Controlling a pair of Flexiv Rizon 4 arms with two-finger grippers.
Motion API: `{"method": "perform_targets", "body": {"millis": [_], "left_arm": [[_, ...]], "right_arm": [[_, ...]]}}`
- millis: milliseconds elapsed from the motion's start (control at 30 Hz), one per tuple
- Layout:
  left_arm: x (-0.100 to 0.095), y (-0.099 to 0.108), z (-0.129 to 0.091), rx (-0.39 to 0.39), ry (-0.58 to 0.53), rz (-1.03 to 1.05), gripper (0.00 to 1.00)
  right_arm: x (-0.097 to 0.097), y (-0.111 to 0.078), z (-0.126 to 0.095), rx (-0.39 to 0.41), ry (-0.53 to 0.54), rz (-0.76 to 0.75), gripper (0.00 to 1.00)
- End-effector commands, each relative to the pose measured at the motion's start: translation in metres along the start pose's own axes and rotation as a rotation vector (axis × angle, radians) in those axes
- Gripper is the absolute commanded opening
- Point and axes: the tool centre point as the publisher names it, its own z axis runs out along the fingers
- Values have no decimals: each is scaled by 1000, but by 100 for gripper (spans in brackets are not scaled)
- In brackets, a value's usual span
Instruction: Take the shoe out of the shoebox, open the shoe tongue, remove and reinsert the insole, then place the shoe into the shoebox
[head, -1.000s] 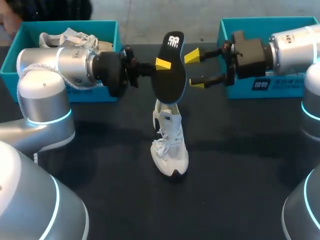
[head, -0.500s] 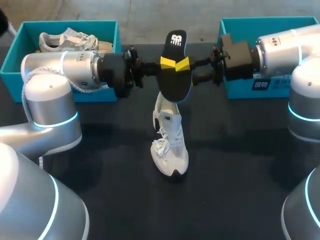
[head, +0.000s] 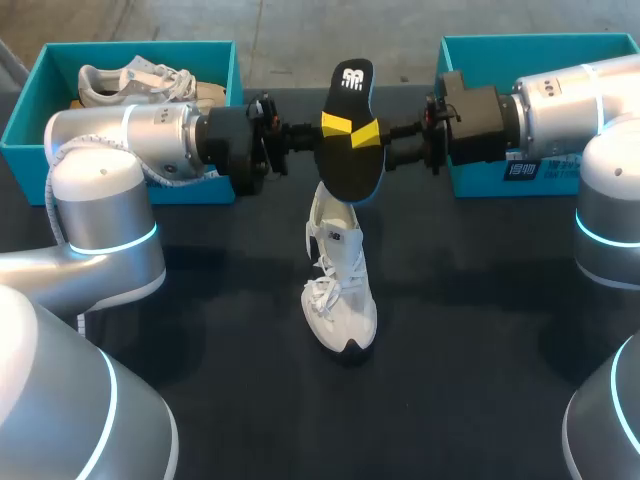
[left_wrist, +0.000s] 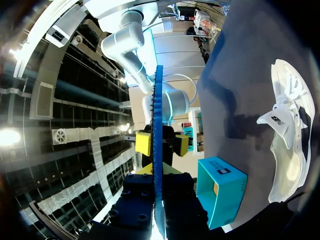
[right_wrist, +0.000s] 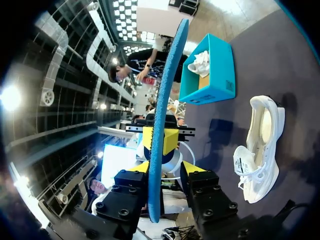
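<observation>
Now that the right gripper (head: 368, 132) has swung in from its spread stance and straddled the black, blue-edged foam insole (head: 348, 170) opposite the left gripper (head: 335, 124), its fingers are closing on it above the dark table (head: 200, 330). I judge this a handover before reinsertion. Your white lace-up shoe (head: 340, 290) lies just below, well apart from the left teal cardboard shoebox (head: 130, 46) and the right teal cardboard shoebox (head: 540, 40), with bare table on either side.

From the left wrist, the insole (left_wrist: 157, 115) runs edge-on through the left gripper (left_wrist: 158, 172), and the right gripper (left_wrist: 161, 144) flanks it just ahead, leaving you little slack.

From the right wrist, the right gripper (right_wrist: 159, 172) straddles the insole (right_wrist: 170, 75). The shoe (right_wrist: 262, 145) lies open-mouthed beside it, so you have room to descend.
</observation>
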Motion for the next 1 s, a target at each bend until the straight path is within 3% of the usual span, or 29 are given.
{"method": "perform_targets", "body": {"millis": [33, 133, 200, 367, 433, 467, 633, 867, 1000], "left_arm": [[0, -1, 1, -3, -5, 3, 0], [1, -1, 2, 4, -2, -1, 0], [2, -1, 3, 6, 0, -3, 0], [4, 0, 2, 7, 6, -5, 3], [5, 0, 0, 0, 14, -5, 87], [5, 1, -2, -4, 19, -5, 100], [7, 3, -13, -5, 43, -8, 100], [13, 3, -34, 87, 68, -32, 100], [19, 5, -49, 96, 118, -20, 100]], "right_arm": [[-1, -1, 1, -4, 4, 1, 30], [-2, -1, 1, -6, 5, 1, 23], [-2, -1, 1, -7, 5, 1, 2], [-2, -2, 2, -9, -3, -8, 0], [-3, -2, 1, -10, -5, -9, 0], [-3, -2, 1, -11, -9, -11, 0], [-7, -2, -3, -17, -27, -14, 0], [-8, 1, -13, -59, -50, -63, 0], [-8, 4, -20, -80, -64, -110, 0]]}}
